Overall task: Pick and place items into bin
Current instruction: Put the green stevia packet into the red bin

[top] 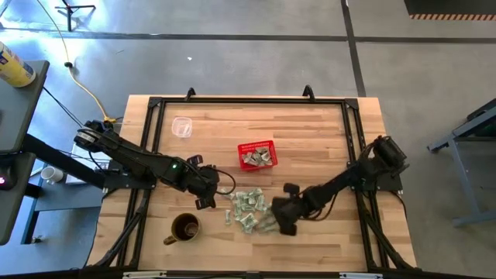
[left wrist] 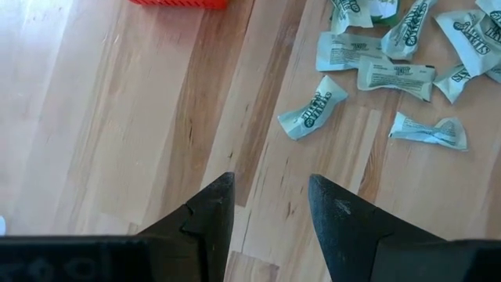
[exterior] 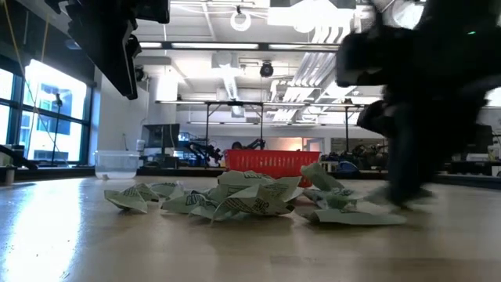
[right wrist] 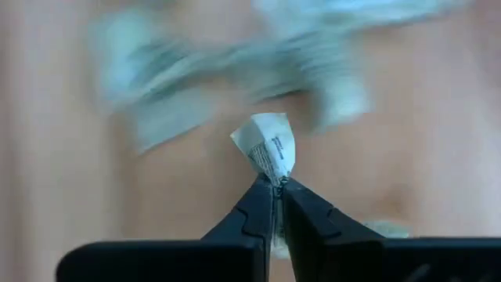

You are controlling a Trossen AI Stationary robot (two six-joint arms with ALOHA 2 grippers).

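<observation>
Here a packet [right wrist: 268, 146] is pinched by one corner between the right gripper [right wrist: 276, 188] fingers, just beside the loose pile of packets [top: 249, 208], presumably for carrying to the red basket [top: 257, 154] farther up the table. The left gripper [left wrist: 270, 205] hovers spread and empty near the pile. The right wrist view blurs the pile below.

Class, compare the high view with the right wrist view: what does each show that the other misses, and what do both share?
Only the high view shows the red basket, brown mug, clear cup and the left hand beside the pile. Only the right wrist view shows the right hand shut on one packet. Both show the loose packets on the wooden table.
</observation>
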